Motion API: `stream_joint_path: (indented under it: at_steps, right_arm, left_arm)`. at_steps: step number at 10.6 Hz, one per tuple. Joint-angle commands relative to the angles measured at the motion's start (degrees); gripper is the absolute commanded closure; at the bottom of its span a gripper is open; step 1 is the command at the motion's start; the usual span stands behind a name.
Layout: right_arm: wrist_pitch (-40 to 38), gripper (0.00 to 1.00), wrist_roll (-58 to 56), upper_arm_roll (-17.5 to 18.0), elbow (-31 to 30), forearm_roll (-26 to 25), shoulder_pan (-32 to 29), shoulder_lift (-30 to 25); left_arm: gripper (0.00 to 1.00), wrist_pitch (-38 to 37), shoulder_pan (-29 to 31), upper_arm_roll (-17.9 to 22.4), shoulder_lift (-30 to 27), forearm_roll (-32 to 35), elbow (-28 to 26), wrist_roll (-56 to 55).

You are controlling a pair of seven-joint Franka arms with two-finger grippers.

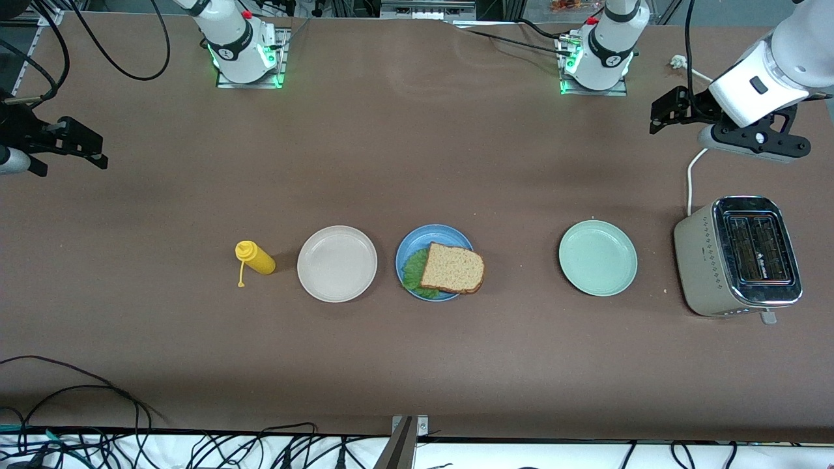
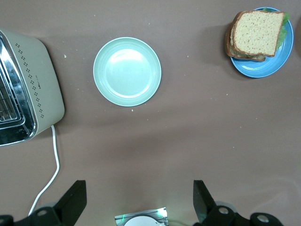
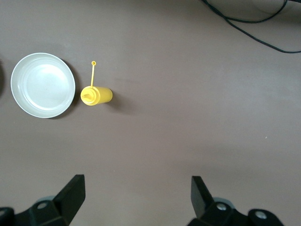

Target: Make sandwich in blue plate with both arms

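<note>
Sandwich (image 1: 452, 268) assembled on blue plate (image 1: 412, 246), top slice overhanging rim; a knock could slide it off. Left gripper (image 2: 137, 197) over toaster (image 1: 739, 255) end, right gripper (image 3: 136, 195) over opposite table end; both wide open, empty.

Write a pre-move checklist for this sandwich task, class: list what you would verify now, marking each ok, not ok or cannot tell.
1. Sandwich sits on blue plate, one corner past the rim: ok.
2. Lettuce under top slice: ok.
3. Left gripper open, empty, raised above the table by the toaster: ok.
4. Right gripper open, empty, at its own table end: ok.
5. Beige plate and pale green plate empty: ok.
6. Sauce inside sandwich: cannot tell.
</note>
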Motion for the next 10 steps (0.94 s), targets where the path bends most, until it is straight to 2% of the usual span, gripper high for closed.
stream_joint_path:
  at_steps: [1,5,7,10]
  right_arm:
    - [-1.17,0.00,0.03,0.04,1.13,-0.87,-0.04,0.22]
    - [-1.17,0.00,0.03,0.04,1.13,-0.96,-0.12,0.22]
    - [-1.17,0.00,0.03,0.04,1.13,-1.22,-0.12,0.22]
    - [-1.17,0.00,0.03,0.04,1.13,-1.22,-0.04,0.22]
  left_arm:
    - [0.00,1.50,-0.66,-0.78,-0.55,3.80,-0.98,0.79]
    - [0.00,1.23,-1.11,-0.70,1.03,5.92,0.96,0.26]
    - [0.00,0.53,-0.76,-0.70,3.14,5.92,3.94,0.26]
    - [0.00,0.01,0.39,-0.34,3.15,5.66,3.86,0.17]
